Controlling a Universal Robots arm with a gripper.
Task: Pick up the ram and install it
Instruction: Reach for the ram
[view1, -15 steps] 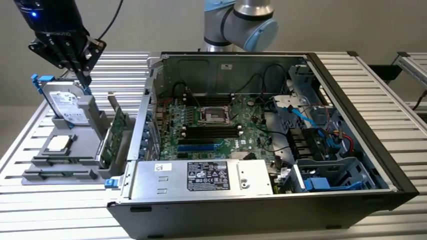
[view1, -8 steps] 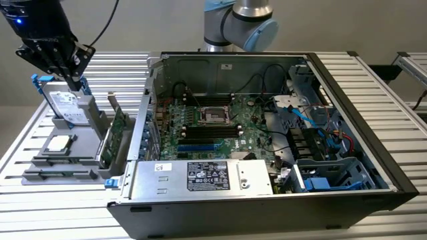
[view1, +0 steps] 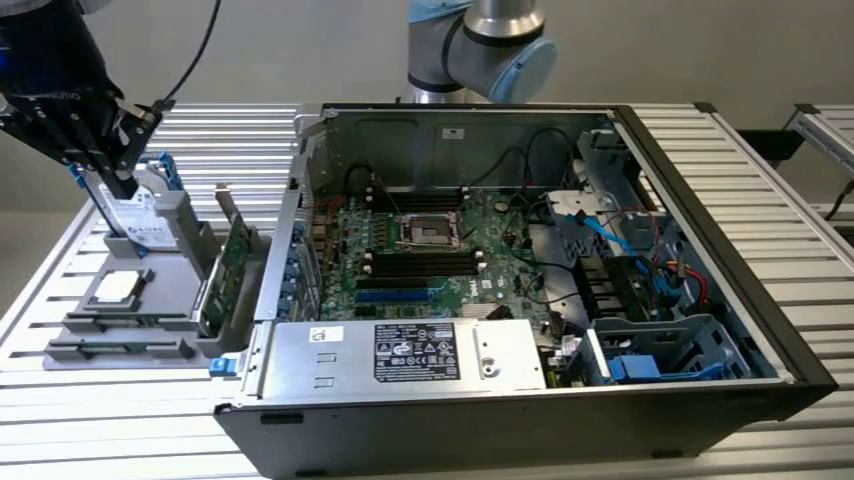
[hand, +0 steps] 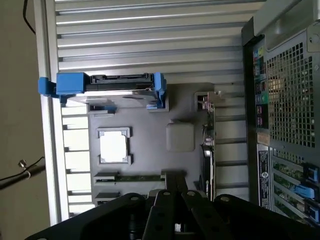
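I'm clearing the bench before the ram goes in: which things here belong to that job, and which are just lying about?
Belongs to the job: the ram, lying in the grey holder; the gripper, shut, over that holder; the open computer case and its motherboard slots.
Just lying about: the hard drive with blue brackets; the processor chip; the expansion card.

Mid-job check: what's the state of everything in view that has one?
gripper: shut, nothing seen held, above the grey holder.
ram: on edge in its holder slot, not picked up.
hard drive: upright in the holder.
expansion card: upright in the holder.
processor: flat in its recess.
computer case: open, on its side.
memory slots: empty.
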